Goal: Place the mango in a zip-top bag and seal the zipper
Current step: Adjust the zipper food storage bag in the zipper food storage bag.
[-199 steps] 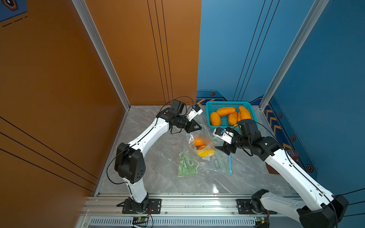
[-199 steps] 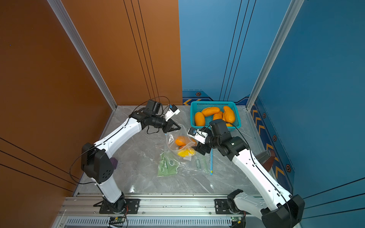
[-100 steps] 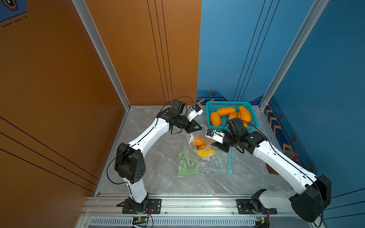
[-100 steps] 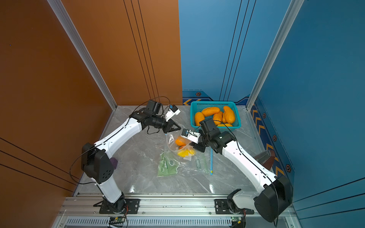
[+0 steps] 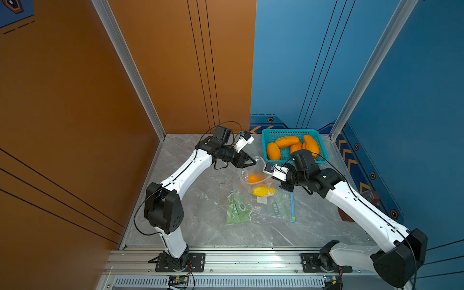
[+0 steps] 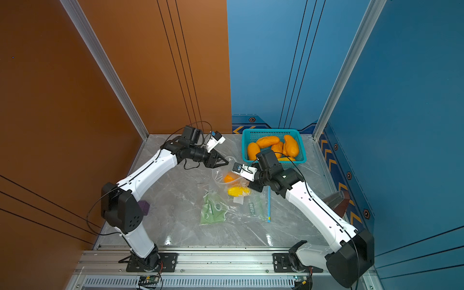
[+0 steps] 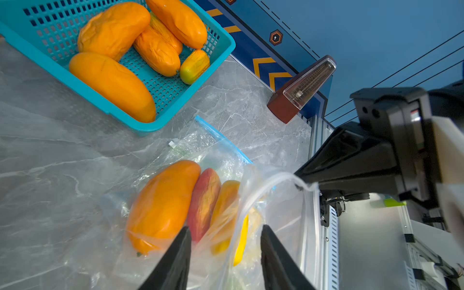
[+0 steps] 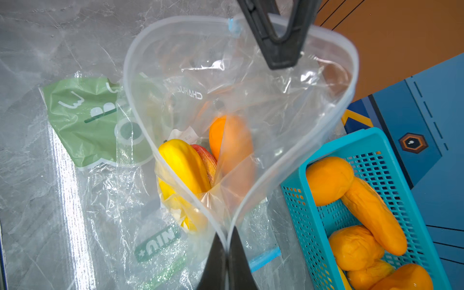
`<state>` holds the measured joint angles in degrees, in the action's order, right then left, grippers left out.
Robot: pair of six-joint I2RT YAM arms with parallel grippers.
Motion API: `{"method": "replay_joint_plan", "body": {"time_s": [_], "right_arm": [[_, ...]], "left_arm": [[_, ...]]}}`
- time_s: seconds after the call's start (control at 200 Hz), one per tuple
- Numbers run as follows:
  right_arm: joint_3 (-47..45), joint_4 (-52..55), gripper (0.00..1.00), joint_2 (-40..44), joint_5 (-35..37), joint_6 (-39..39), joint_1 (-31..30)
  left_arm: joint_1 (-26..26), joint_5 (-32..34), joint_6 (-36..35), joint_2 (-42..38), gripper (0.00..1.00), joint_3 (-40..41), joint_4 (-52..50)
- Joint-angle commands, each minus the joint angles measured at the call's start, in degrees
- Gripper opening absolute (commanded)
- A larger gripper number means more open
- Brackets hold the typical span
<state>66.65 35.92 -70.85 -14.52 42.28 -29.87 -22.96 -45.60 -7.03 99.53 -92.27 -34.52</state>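
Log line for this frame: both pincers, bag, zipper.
left pincer: open, bag rim between jaws | right pincer: shut on bag rim | mangoes: in bag | zipper: unsealed

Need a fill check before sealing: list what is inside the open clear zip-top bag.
Inside the zip-top bag: an orange mango, a yellow mango and a reddish fruit wedged between them. The bag's bottom, under the fruit, is hidden, so anything beneath them cannot be seen.

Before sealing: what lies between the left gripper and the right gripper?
The open mouth of the zip-top bag, its rim running from left gripper to right gripper, with mangoes inside; the right wrist view shows it.
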Motion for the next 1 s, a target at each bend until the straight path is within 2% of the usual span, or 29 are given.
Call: {"method": "replay_joint_plan", "body": {"time_s": [0.0, 0.085, 0.17, 0.25, 0.31, 0.34, 0.39, 0.495, 0.581, 0.696, 0.846, 0.956, 0.971, 0.996], "right_arm": [[1.18, 0.19, 0.0, 3.77, -1.33, 2.27, 2.93], [2.24, 1.55, 0.0, 5.3, -5.85, 3.42, 6.18], [4.63, 3.89, 0.0, 5.74, -9.34, 4.41, 8.81], [6.78, 5.65, 0.0, 5.62, -9.76, 5.63, 10.24], [7.61, 6.58, 0.0, 5.3, -10.27, 6.45, 11.23], [8.01, 6.86, 0.0, 5.17, -10.58, 6.7, 11.66], [8.52, 7.18, 0.0, 4.87, -11.24, 6.72, 12.15], [9.95, 7.49, 0.0, 5.01, -12.99, 6.74, 12.81], [11.25, 7.58, 0.0, 5.54, -15.52, 7.13, 13.96], [12.59, 7.63, 0.0, 5.39, -19.76, 7.51, 15.97], [12.44, 7.66, 0.0, 4.45, -20.87, 7.42, 16.23], [11.89, 7.58, 0.0, 4.45, -21.53, 7.28, 16.1], [11.84, 7.58, 0.0, 4.51, -21.65, 7.27, 16.12], [11.56, 7.58, 0.0, 4.57, -21.74, 7.27, 16.12]], "left_arm": [[4.73, -2.19, 1.0, -5.64, 0.6, 1.39, -0.85], [7.8, -2.85, 1.05, -7.58, 0.66, 3.31, -0.92], [10.33, -4.72, 0.68, -9.43, 0.66, 5.45, -0.8], [11.93, -6.54, -0.7, -10.98, 0.65, 7.64, -0.81], [12.57, -8.11, -2.27, -12.4, 0.67, 9.32, -0.76], [12.74, -8.21, -3.06, -13.17, 0.73, 10.21, -0.68], [12.74, -8.27, -4.56, -14.6, 0.77, 11.65, -0.72], [13.07, -8.55, -7.32, -17.48, 0.78, 14.94, 0.16], [13.35, -11.34, -6.3, -18.38, 0.78, 17.29, 3.05], [10.64, -15.63, -7.15, -17.49, 0.77, 18.67, 5.27], [5.92, -13.92, -14.7, -16.43, 0.8, 18.97, 5.68], [4.69, -10.98, -16.14, -14.25, 0.85, 18.01, 8.37], [4.68, -10.61, -15.94, -13.75, 0.9, 17.73, 8.85], [4.68, -10.12, -15.57, -12.88, 0.91, 17.25, 9.49]]}}
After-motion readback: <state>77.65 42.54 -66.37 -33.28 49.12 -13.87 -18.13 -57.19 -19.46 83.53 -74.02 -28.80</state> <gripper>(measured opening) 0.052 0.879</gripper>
